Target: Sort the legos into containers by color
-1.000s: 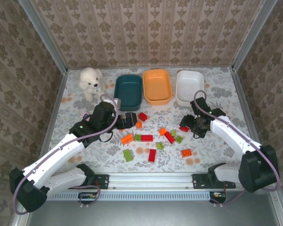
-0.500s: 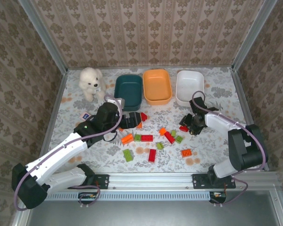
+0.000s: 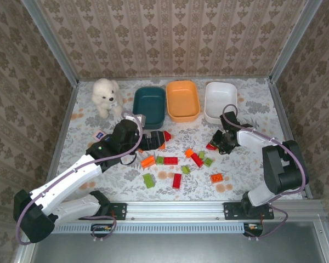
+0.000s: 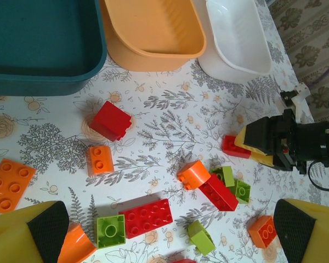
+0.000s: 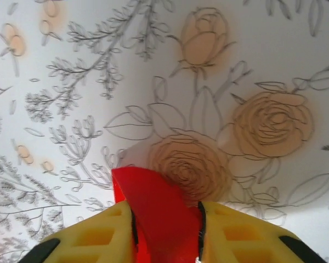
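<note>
Right gripper (image 5: pixel 165 233): fingers (image 5: pixel 98 238) drawn in narrow, clamped on one red brick (image 5: pixel 153 203). The brick pokes out past the tips, over the flowered cloth (image 5: pixel 252 66). Cannot tell whether it rests on the cloth or sits just off it.

Left gripper (image 3: pixel 155 140): fingers (image 4: pixel 46 227) spread wide, empty.
- Between them, just ahead of the pads: one long red brick (image 4: pixel 147 217) and one green square brick (image 4: pixel 111 230), side by side and touching.
- Further ahead: one small orange brick (image 4: pixel 100 159), then one red cube (image 4: pixel 111 120).

Containers: three tubs in a row beyond the left fingers.
- teal tub (image 3: pixel 149 107), closest to the left fingers
- orange tub (image 3: pixel 182 100), in the middle
- white tub (image 3: pixel 220 102), nearest the right fingers

Legos, counted from above, all out on the cloth between the two sets of fingers:
- red bricks (image 3: pixel 177 181): five, counting the clamped one
- green bricks (image 3: pixel 149 180): five
- orange bricks (image 3: pixel 216 177): five as best I can count, one half hidden under the left gripper

That makes fifteen.

Other items: one white plush bear (image 3: pixel 105 96) and one small carton (image 3: pixel 98 133). Both are back behind the left fingers, well apart from the bricks.
</note>
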You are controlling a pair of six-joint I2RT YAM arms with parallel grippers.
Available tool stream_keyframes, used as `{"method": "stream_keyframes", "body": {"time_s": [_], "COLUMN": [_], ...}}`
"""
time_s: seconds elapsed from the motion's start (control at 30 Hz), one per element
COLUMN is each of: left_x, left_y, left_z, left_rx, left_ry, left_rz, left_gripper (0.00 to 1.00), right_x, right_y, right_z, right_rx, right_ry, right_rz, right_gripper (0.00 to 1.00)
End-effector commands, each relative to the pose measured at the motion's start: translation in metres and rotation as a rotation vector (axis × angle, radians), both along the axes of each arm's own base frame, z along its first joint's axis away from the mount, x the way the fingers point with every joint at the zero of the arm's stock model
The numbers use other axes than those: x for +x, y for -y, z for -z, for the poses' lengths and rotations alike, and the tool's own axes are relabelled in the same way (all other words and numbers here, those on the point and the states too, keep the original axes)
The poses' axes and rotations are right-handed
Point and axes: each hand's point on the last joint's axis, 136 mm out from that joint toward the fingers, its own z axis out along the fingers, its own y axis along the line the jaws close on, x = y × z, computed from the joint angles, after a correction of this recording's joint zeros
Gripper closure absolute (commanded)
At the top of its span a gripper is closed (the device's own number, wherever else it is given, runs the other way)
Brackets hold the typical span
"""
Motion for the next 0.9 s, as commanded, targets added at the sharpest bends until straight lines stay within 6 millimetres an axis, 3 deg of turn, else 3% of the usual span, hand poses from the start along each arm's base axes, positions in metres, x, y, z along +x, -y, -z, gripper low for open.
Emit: {"method": "stream_keyframes", "body": {"time_s": [0.0, 0.2, 0.33, 0.4, 0.5, 0.73, 0.87], "left_x": [0.000, 0.004, 0.009, 0.011, 0.014, 0.020, 0.016], "left_y": [0.003, 0.001, 0.003, 0.004, 0.006, 0.003, -0.004], "left_z": [-0.012, -0.016, -0.018, -0.018, -0.016, -0.015, -0.012], "left_rx": [-0.037, -0.034, -0.029, -0.023, -0.015, 0.007, 0.028], "left_ry": [0.020, 0.035, 0.035, 0.033, 0.023, 0.011, -0.015], "left_rz": [-0.007, -0.027, -0.036, -0.037, -0.045, -0.080, -0.102], "left_gripper": [0.00, 0.00, 0.00, 0.00, 0.00, 0.00, 0.00], "right_x": [0.005, 0.025, 0.056, 0.076, 0.108, 0.178, 0.201], "right_y": [0.005, 0.012, 0.020, 0.023, 0.029, 0.045, 0.050], "right_z": [-0.013, -0.085, -0.126, -0.133, -0.127, -0.086, -0.067], "right_rx": [-0.022, -0.088, -0.155, -0.184, -0.207, -0.163, -0.144], "right_ry": [0.022, 0.181, 0.277, 0.285, 0.272, 0.202, 0.161], "right_rz": [0.007, -0.024, -0.042, -0.050, -0.039, 0.018, 0.040], "right_gripper": [0.82, 0.85, 0.83, 0.83, 0.84, 0.83, 0.82]}}
